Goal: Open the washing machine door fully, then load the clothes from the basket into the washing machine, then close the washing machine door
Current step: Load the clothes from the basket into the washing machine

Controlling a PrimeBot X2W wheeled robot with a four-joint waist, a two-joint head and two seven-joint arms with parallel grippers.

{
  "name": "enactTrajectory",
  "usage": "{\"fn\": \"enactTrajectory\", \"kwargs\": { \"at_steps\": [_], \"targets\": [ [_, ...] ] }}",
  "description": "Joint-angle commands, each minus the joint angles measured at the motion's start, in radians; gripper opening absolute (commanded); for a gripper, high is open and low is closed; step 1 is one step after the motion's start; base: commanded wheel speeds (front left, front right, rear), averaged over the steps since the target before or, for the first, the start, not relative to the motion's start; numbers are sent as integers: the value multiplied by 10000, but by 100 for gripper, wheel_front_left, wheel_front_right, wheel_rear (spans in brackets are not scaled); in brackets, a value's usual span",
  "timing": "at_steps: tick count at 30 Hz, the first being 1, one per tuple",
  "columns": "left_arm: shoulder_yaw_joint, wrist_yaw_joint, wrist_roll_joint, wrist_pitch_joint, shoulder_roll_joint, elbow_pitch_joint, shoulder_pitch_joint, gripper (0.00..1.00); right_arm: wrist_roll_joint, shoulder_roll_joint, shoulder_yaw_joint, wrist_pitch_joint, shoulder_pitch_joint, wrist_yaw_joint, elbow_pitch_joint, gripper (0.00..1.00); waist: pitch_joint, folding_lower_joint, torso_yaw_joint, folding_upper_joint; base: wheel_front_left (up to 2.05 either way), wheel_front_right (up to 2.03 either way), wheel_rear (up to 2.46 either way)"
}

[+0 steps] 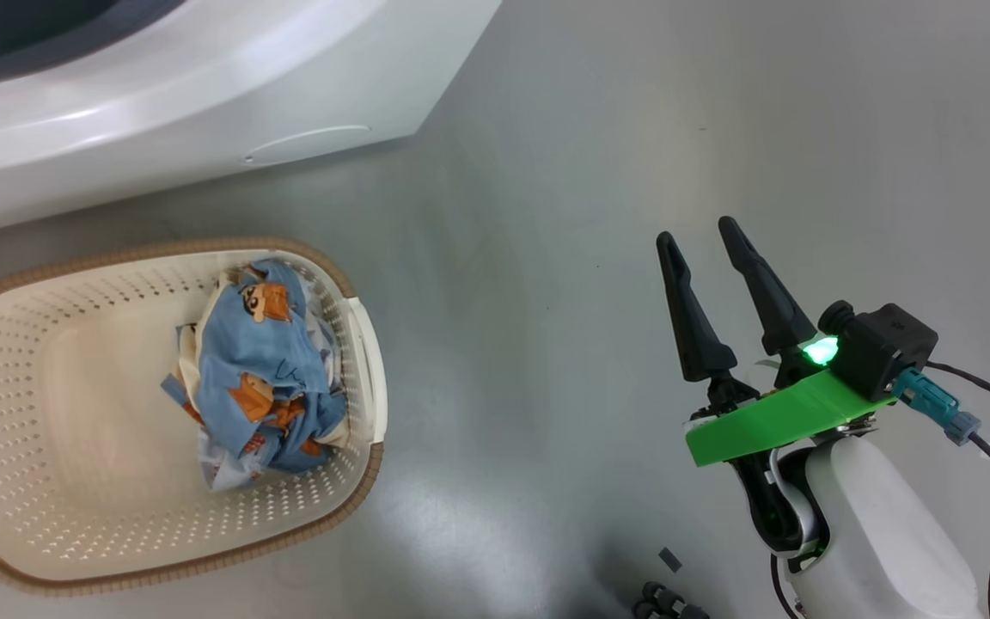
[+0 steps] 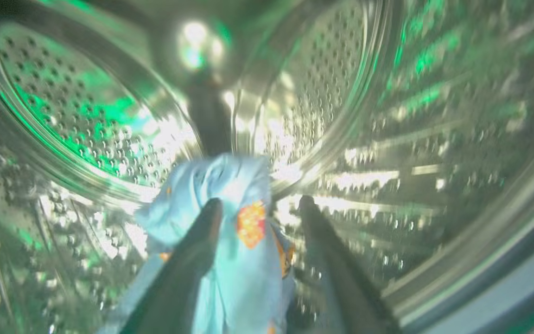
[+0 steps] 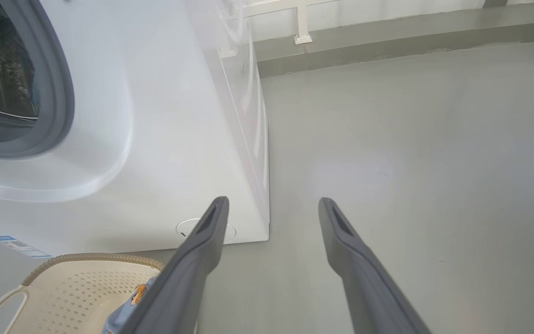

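Deep inside the steel drum (image 2: 86, 116) of the washing machine (image 1: 203, 94), the left gripper (image 2: 261, 202) holds its jaws spread apart, and a blue garment (image 2: 230, 185) sags against one finger at frame centre. It looks like a release, made this far in so nothing spills out. In the lower left of the head view, the other garment (image 1: 263, 370) sits bunched in the basket (image 1: 160, 251), awaiting its trip. The right gripper (image 1: 697, 234), jaws wide and empty, hovers centre right over the floor (image 1: 546, 172), out of the way.

Right tool (image 3: 272, 200) spread over grey floor (image 3: 410, 139) — washing machine (image 3: 165, 139), basket (image 3: 77, 283) at view's left.
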Motion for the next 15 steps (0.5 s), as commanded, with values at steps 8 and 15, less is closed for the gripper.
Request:
{"fn": "enactTrajectory", "kwargs": {
  "at_steps": [8, 15],
  "targets": [
    [-357, -265, 26, 776, -12, 1217, -292, 100, 99, -53, 187, -80, -32, 73, -32, 100, -272, 0, 40, 0, 0, 0, 0],
    [-486, -372, -146, 298, -158, 1775, 39, 100, 91, -53, 75, -80, -79, 73, 41, 100, -707, 0, 199, 0, 0, 0, 0]
  ]
}}
